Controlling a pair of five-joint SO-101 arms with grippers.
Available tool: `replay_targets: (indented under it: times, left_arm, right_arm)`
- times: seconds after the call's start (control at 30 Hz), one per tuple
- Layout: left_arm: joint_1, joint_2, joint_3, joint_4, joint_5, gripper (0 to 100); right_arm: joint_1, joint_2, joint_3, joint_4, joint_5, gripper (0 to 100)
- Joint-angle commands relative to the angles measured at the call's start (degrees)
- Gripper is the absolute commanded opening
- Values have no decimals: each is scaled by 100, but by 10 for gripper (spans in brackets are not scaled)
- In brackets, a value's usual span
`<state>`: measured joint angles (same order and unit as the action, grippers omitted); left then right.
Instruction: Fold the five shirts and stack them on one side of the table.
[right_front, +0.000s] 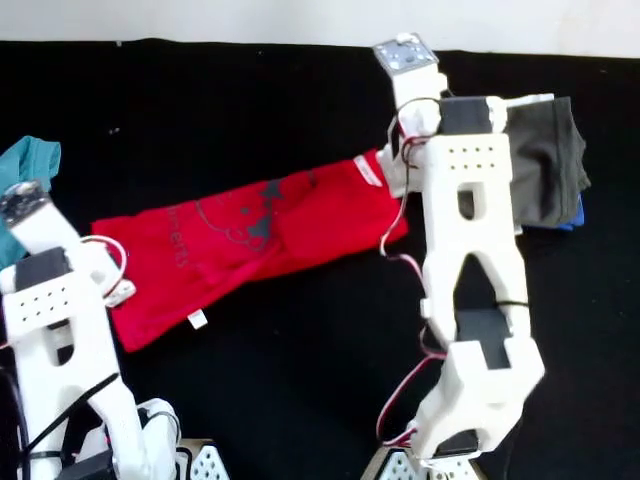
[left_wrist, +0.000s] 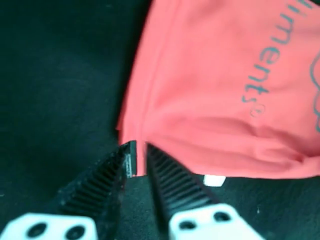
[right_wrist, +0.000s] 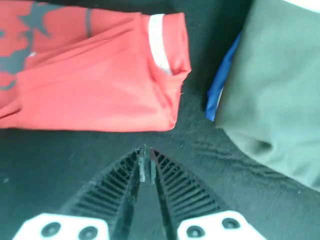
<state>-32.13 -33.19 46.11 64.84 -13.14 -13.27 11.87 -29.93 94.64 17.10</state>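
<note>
A red shirt (right_front: 250, 235) with a grey print lies stretched slantwise across the black table, partly folded lengthwise. My left gripper (left_wrist: 136, 156) is at its near left corner, slightly open at the hem of the red shirt (left_wrist: 220, 85); in the high view this left gripper (right_front: 115, 290) is at the shirt's lower left end. My right gripper (right_wrist: 145, 165) is shut with nothing in it, over bare cloth just short of the collar end of the red shirt (right_wrist: 100, 85). From above, the right gripper (right_front: 392, 180) hangs by the shirt's right end.
A folded dark grey shirt (right_front: 545, 160) lies on a blue one (right_front: 572, 215) at the back right, close to the right arm. A teal shirt (right_front: 25, 165) lies bunched at the left edge. Black table (right_front: 300, 380) shows in front of the red shirt.
</note>
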Motion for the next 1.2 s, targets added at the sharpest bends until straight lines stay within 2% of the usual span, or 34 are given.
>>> replay_targets:
  times: [0.0, 0.2, 0.37, 0.53, 0.7, 0.83, 0.9, 1.03, 1.07, 1.17]
  left_arm:
    - [-356, 295, -303, -97, 53, 252]
    - [-505, 1903, -919, -580, -246, 252]
    - [-488, 3257, -1912, -563, -281, 252]
    - [-382, 4400, -2571, -580, -844, 252]
    - [-198, 5138, -2949, -545, -993, 252]
    - [-40, 5253, -3292, -114, -993, 249]
    - [92, 5253, -3433, 88, -1002, 200]
    - [259, 5253, -3547, 264, -1196, 0]
    - [259, 5253, -3530, 264, -1257, 22]
    - [145, 5253, -3512, 264, -1459, 7]
  right_arm:
    - [-171, -646, -66, 321, 70, 6]
    - [-198, -1270, -57, 611, 70, 6]
    - [-198, -1719, -48, 620, 70, 6]
    - [-198, -2018, -48, 629, 70, 6]
    - [-198, -2167, -40, 629, 44, 6]
    - [-207, -2475, 154, 637, 44, 6]
    - [-303, -2730, 462, 637, 44, 6]
    - [-435, -3380, 1174, 611, 35, 6]
    - [-444, -3547, 1270, 611, 35, 6]
    - [-444, -4075, 1481, 593, 35, 6]
